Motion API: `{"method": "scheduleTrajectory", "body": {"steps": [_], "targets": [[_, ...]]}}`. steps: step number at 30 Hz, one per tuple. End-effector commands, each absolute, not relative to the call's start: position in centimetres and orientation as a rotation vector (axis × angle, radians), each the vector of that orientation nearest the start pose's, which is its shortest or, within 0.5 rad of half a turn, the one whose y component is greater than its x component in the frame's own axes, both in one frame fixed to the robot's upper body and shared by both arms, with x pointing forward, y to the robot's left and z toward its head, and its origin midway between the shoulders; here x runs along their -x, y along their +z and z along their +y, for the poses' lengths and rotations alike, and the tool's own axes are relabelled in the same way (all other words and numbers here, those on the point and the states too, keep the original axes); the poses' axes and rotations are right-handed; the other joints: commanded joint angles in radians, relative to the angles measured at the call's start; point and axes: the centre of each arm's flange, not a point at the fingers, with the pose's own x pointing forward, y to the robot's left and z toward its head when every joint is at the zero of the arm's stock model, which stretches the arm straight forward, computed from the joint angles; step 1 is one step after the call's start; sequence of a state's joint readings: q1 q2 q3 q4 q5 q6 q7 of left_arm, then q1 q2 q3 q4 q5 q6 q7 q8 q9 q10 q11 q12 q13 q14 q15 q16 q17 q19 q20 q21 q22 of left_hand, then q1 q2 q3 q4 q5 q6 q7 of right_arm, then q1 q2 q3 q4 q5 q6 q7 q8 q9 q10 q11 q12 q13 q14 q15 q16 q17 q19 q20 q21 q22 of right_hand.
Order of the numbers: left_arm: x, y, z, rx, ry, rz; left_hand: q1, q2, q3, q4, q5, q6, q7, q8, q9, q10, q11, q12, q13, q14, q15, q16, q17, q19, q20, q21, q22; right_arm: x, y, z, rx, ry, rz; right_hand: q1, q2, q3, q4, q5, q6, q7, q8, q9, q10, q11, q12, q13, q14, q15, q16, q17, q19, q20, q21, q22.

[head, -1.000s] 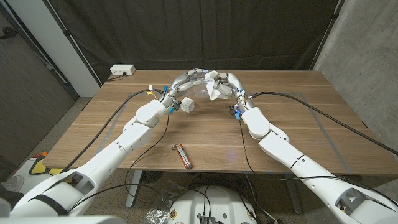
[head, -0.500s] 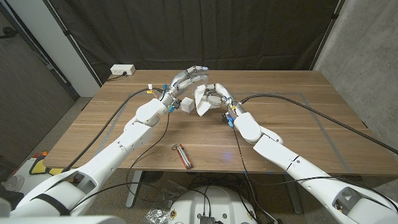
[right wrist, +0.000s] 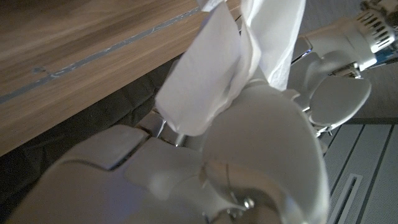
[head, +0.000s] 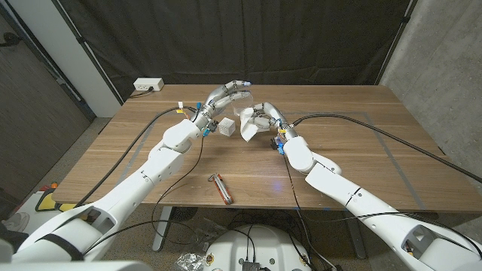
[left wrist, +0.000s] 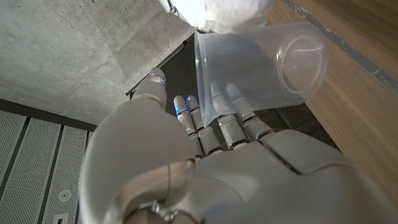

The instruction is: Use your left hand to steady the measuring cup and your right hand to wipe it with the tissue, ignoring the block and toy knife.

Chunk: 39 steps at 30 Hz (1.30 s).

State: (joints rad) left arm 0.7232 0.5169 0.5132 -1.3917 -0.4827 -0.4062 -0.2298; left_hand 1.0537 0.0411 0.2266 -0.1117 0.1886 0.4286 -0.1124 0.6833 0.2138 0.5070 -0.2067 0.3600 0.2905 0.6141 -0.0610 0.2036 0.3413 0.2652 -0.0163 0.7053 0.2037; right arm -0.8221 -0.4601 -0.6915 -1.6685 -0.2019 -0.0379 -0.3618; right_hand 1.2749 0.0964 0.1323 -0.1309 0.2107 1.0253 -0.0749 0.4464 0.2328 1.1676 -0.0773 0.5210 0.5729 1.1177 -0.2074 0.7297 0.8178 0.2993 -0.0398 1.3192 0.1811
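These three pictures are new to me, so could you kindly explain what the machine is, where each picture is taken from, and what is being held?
It is a two-armed robot with humanlike hands, standing at a wooden table. The wide picture looks down from a camera on its head; the other two come from cameras on each wrist, looking along the palm of that hand, so they appear turned around. The left hand holds a clear plastic measuring cup raised above the table. The right hand grips a white tissue close beside the cup; the left wrist view shows tissue at the cup's rim. On the table lie a white block and, nearer the robot, a small toy knife, neither being handled.
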Motion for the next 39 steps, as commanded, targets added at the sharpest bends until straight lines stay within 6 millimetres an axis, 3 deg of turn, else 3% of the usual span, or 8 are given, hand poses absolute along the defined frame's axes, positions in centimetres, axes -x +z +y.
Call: {"method": "scheduleTrajectory", "body": {"steps": [1,12,28,30,32,34,36,39], "targets": [[-62.0,3.5,18.8,-0.289,-0.563,-0.779,0.006,0.005,0.004,0.0,0.001,-0.004,0.004,-0.006,0.003,-0.004,0.0,-0.002,0.001,-0.004,-0.146,-0.004,0.003,-0.004,-0.005,0.002,0.003,-58.7,-1.0,-13.1,0.73,-0.169,-0.76,0.005,0.01,0.0,0.0,0.006,-0.005,0.004,0.001,-0.003,0.004,0.002,-0.005,0.006,0.008,-0.027,-0.006,0.003,-0.008,-0.105,0.004,0.003],[-62.0,3.3,18.3,-0.349,-0.537,-0.766,0.012,0.01,0.009,-0.003,0.002,-0.005,0.014,-0.007,0.0,0.001,0.0,0.0,0.001,0.006,-0.146,0.0,0.004,0.003,-0.005,0.012,0.002,-58.6,-0.1,-15.9,0.718,-0.279,-0.769,0.005,0.01,-0.001,0.0,0.005,-0.004,0.006,-0.002,-0.003,0.008,0.0,-0.01,0.007,0.01,-0.027,-0.013,0.004,-0.008,-0.104,0.003,0.003],[-61.2,3.6,18.0,-0.366,-0.515,-0.778,0.009,0.009,0.009,-0.002,0.0,-0.024,0.01,-0.016,-0.002,-0.016,0.003,-0.008,0.001,-0.012,-0.142,-0.006,0.005,-0.009,-0.005,0.018,0.002,-58.5,-0.4,-17.1,0.866,-0.368,-0.708,-0.003,0.021,0.0,0.008,0.004,-0.023,-0.007,-0.015,0.001,-0.01,-0.012,-0.029,0.01,-0.008,-0.027,-0.04,-0.001,-0.031,-0.101,-0.002,0.004],[-61.1,3.6,18.1,-0.367,-0.514,-0.781,0.008,0.009,0.009,-0.002,0.0,-0.027,0.01,-0.017,-0.002,-0.021,0.003,-0.01,0.002,-0.014,-0.142,-0.006,0.005,-0.009,-0.005,0.019,0.001,-58.4,-0.4,-17.2,0.875,-0.366,-0.679,0.001,0.047,0.014,0.011,0.0,-0.064,-0.021,-0.034,0.0,-0.057,-0.023,-0.07,-0.015,-0.06,-0.029,-0.094,-0.037,-0.062,-0.078,-0.004,0.007],[-61.0,3.6,18.1,-0.365,-0.514,-0.785,0.007,0.008,0.008,-0.002,0.0,-0.029,0.009,-0.018,-0.002,-0.02,0.003,-0.009,0.002,-0.014,-0.143,-0.006,0.005,-0.01,-0.005,0.02,0.001,-58.4,-0.3,-17.2,0.889,-0.344,-0.648,-0.016,0.058,0.031,0.021,-0.014,-0.115,-0.039,-0.065,-0.005,-0.143,-0.032,-0.136,-0.054,-0.158,-0.029,-0.219,-0.129,-0.086,-0.05,-0.013,0.001],[-60.9,3.6,18.1,-0.366,-0.513,-0.786,0.007,0.007,0.008,-0.002,0.0,-0.03,0.01,-0.018,-0.001,-0.021,0.002,-0.01,0.002,-0.017,-0.141,-0.006,0.005,-0.011,-0.005,0.02,0.001,-58.3,-0.2,-17.2,0.904,-0.333,-0.63,-0.053,0.058,0.037,0.04,-0.016,-0.168,-0.036,-0.093,-0.01,-0.202,-0.019,-0.18,-0.081,-0.206,-0.024,-0.297,-0.188,-0.106,-0.029,-0.028,-0.003],[-60.9,3.6,18.2,-0.365,-0.512,-0.787,0.006,0.007,0.008,-0.002,0.0,-0.032,0.01,-0.018,-0.001,-0.023,0.003,-0.01,0.002,-0.02,-0.14,-0.007,0.006,-0.012,-0.005,0.021,0.001,-58.2,-0.1,-17.2,0.925,-0.329,-0.611,-0.09,0.049,0.041,0.054,-0.017,-0.223,-0.041,-0.128,-0.02,-0.285,-0.009,-0.239,-0.115,-0.272,-0.015,-0.379,-0.248,-0.121,-0.023,-0.039,-0.003],[-60.8,3.5,18.3,-0.359,-0.511,-0.786,0.005,0.007,0.008,-0.002,0.0,-0.032,0.01,-0.018,-0.001,-0.024,0.005,-0.011,0.002,-0.02,-0.14,-0.007,0.006,-0.014,-0.004,0.021,0.001,-58.0,-0.2,-17.2,0.941,-0.328,-0.591,-0.114,0.044,0.043,0.062,-0.018,-0.249,-0.039,-0.149,-0.027,-0.322,-0.001,-0.268,-0.134,-0.309,-0.005,-0.42,-0.279,-0.128,-0.019,-0.049,-0.006]]}}
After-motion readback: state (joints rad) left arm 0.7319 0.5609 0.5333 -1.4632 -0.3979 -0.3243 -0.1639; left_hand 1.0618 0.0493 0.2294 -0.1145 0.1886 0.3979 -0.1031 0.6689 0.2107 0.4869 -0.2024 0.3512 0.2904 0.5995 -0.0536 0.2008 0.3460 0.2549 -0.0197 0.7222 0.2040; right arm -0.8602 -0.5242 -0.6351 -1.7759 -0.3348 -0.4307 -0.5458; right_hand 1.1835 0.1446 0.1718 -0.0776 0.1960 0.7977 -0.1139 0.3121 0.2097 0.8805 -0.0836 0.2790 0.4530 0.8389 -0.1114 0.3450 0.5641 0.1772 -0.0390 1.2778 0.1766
